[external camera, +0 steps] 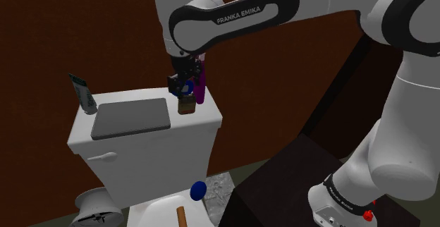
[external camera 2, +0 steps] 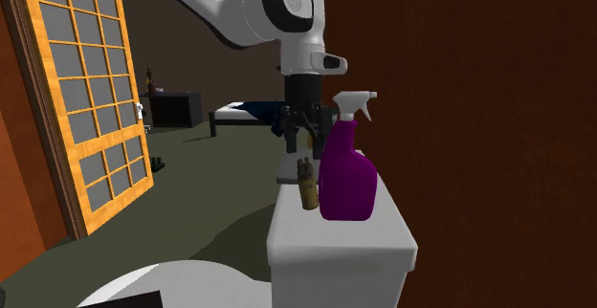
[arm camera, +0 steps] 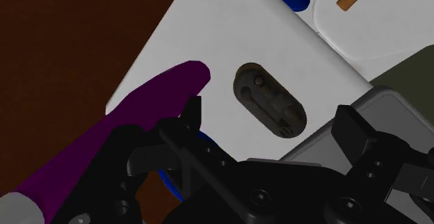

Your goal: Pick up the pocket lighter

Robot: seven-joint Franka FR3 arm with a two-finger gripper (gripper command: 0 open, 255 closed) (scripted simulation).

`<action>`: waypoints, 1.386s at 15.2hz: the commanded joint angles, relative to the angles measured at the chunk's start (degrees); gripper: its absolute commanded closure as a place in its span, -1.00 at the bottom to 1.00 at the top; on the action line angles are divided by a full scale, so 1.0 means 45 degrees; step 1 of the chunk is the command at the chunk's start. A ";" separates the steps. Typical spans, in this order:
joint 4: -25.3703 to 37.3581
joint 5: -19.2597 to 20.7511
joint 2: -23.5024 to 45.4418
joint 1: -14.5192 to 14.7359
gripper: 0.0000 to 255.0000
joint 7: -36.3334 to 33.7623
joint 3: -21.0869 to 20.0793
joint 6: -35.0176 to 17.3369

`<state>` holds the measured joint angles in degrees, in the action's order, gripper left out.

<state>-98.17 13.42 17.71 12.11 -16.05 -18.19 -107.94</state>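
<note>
- Wrist view: the all-black two-finger gripper (arm camera: pixel 270 115) has its fingers spread apart and clamped on nothing. The small brown pocket lighter (arm camera: pixel 270 108) shows in the gap between them, lower down and untouched.
- The lighter stands upright on the white toilet-tank lid (arm camera: pixel 229 35), so its long axis runs along your line of approach and you are looking onto its dark oval top.
- That oval lies diagonal to the line between the fingers, so a small wrist turn would probably square the grip.
- In the shoulder view the gripper (external camera: pixel 185 86) hangs right above the lighter (external camera: pixel 186 106), so the coming move looks like a straight descent.
- The purple spray bottle (external camera: pixel 202 84) stands just beside the lighter, on the shoulder view's right. Mind the finger on that side.
- The flat grey slab (external camera: pixel 132 118) lies to the left, apart from the lighter.
</note>
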 commanded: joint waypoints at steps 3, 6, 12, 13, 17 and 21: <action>-0.0269 0.0159 0.0318 0.0055 -1.00 -0.0162 0.0031 -0.0533; -0.0491 0.0242 0.0481 0.0064 -1.00 -0.0250 0.0060 -0.0902; -0.0438 0.0252 0.0527 0.0084 1.00 -0.0271 0.0057 -0.0889; -0.0438 0.0252 0.0527 0.0086 1.00 -0.0273 0.0056 -0.0889; -0.0491 0.0242 0.0481 0.0064 1.00 -0.0250 0.0060 -0.0902; -0.0138 0.0117 0.0234 0.0051 1.00 -0.0115 0.0016 -0.0326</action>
<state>-99.12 14.09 19.10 12.41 -16.77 -18.10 -110.09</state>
